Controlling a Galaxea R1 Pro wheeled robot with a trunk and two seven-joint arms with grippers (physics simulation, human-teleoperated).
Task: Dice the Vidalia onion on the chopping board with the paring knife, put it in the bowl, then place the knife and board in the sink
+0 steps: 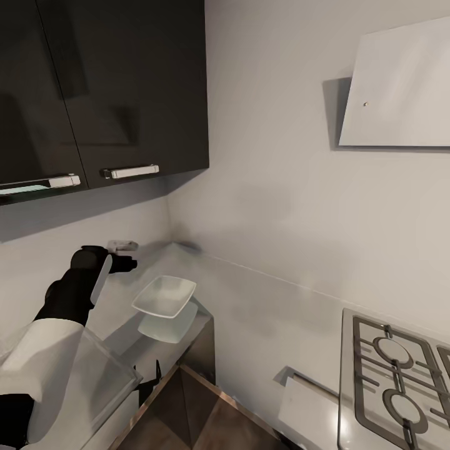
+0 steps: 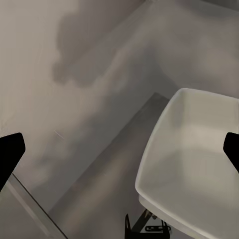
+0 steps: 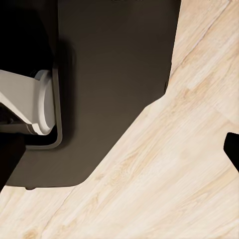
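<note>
left gripper (image 2: 119, 149) wide open and empty above the bowl (image 1: 165, 295) on the countertop (image 1: 262, 312); right gripper's state unclear

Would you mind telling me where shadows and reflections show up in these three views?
Head view: the bowl mirrors in the glossy countertop, and the cabinets shade the wall beneath. Left wrist view: a soft dark shadow blotches the wall beyond the bowl. Right wrist view: evenly lit wood floor, no glare.

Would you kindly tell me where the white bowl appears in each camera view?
Head view: bowl lower left of centre, on the grey countertop.
Left wrist view: bowl at right.
Right wrist view: wood floor, no bowl.
Shared landmark: the countertop beneath the bowl.
</note>
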